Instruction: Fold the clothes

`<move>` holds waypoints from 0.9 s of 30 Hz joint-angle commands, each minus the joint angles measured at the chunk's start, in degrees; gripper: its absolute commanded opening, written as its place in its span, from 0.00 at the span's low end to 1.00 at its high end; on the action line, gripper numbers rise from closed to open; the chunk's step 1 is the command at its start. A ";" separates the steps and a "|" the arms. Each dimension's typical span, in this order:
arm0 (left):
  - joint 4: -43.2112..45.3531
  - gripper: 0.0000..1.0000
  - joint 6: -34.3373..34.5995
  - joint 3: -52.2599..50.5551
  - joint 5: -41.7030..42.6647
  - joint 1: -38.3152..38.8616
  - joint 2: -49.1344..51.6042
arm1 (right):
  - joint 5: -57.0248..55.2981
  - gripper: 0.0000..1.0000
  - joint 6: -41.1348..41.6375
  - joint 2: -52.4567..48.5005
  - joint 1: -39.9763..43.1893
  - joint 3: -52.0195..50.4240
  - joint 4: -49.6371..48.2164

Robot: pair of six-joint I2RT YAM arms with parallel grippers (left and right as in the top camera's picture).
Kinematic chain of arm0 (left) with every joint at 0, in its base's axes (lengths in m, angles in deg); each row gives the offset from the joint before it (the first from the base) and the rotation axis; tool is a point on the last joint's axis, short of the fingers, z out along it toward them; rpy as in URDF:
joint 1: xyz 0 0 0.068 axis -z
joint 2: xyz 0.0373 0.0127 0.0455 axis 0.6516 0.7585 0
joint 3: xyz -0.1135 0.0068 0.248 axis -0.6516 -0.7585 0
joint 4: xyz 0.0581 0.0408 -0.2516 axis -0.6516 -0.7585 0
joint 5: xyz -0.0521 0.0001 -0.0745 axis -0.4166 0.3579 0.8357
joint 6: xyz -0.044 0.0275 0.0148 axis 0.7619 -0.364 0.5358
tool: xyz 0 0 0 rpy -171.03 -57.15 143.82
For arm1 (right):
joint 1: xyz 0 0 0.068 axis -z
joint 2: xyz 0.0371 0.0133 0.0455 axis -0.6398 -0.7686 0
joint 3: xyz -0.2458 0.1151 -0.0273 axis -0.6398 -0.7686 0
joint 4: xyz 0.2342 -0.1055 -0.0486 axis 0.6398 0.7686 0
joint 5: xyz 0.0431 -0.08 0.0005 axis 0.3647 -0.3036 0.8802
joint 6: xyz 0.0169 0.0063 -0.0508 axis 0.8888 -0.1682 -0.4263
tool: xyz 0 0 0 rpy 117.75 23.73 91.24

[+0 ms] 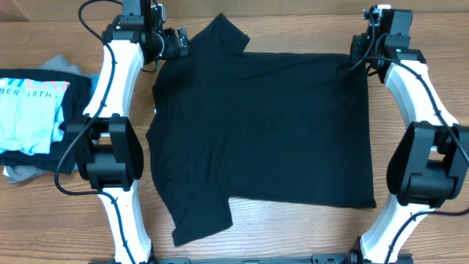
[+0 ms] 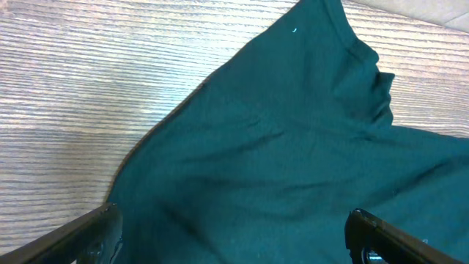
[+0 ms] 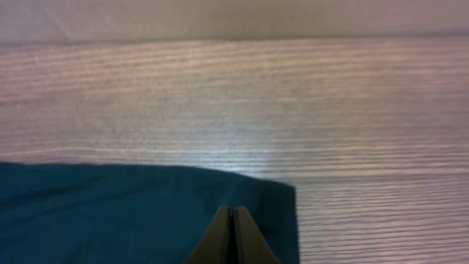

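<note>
We judge the black T-shirt [image 1: 264,125] limp and light; left tool [image 2: 231,216] gapes over its sleeve, right tool [image 3: 234,220] sits closed at a hem corner, where we'd pinch

A folded blue tee [image 1: 29,117] is lying at the left edge of the wooden table [image 1: 293,235], seemingly sitting on a grey garment [image 1: 18,174].

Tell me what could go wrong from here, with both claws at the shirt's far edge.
1. The right claw is shut at a corner of the black T-shirt. Whether it actually pinches fabric is unclear, so a lift may slip.
2. The left claw hangs open above the fabric, gripping nothing. A one-sided pull would likely skew the shirt.
</note>
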 commanded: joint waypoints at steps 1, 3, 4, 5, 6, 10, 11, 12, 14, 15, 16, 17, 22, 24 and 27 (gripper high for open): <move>0.00 1.00 0.76 0.70 0.66 -0.15 -1.40 | 1.97 0.04 0.20 -6.12 -0.11 0.22 -0.76; 0.00 1.00 0.76 0.70 0.66 -0.15 -1.40 | 1.99 0.04 0.22 -8.55 -0.11 0.22 -1.92; 0.00 1.00 0.76 0.70 0.66 -0.15 -1.40 | 1.95 0.04 0.20 -9.57 -0.09 0.22 -2.56; 0.00 1.00 0.76 0.70 0.66 -0.15 -1.40 | 1.95 0.04 0.20 -10.58 -0.09 0.22 -3.06; 0.00 1.00 0.76 0.70 0.66 -0.15 -1.40 | 1.90 0.04 0.17 -11.43 -0.09 0.22 -3.58; 0.00 1.00 0.76 0.70 0.66 -0.15 -1.40 | -1.66 0.04 0.22 -13.29 -0.04 0.22 -6.01; 0.00 1.00 0.76 0.70 0.66 -0.15 -1.40 | -4.33 0.04 0.22 -13.33 -0.04 0.22 -7.50; 0.00 1.00 0.76 0.70 0.66 -0.13 -1.40 | -5.66 0.04 0.22 -13.33 -0.04 0.22 -8.31; 0.00 1.00 0.76 0.68 0.66 -0.13 -1.40 | -9.90 0.04 0.22 -13.29 -0.04 0.24 -10.58; 0.00 1.00 0.76 0.70 0.66 -0.13 -1.40 | -12.26 0.08 0.20 -13.29 -0.04 0.24 -11.43; 0.00 1.00 0.76 0.70 0.66 -0.13 -1.40 | -15.08 0.09 0.20 -13.29 -0.04 0.24 -12.02; 0.00 1.00 0.76 0.70 0.66 -0.15 -1.40 | -18.25 0.10 0.22 -13.29 -0.04 0.26 -12.61; 0.00 1.00 0.76 0.70 0.66 -0.15 -1.40 | -22.60 0.10 0.31 -12.87 -0.04 0.66 -12.68; 0.00 1.00 0.76 0.70 0.66 -0.15 -1.40 | -22.60 0.10 1.90 -11.69 -0.04 1.07 -11.04; 0.00 1.00 0.76 0.70 0.66 -0.13 -1.40 | -22.58 0.10 6.99 -7.54 -0.04 2.38 -7.26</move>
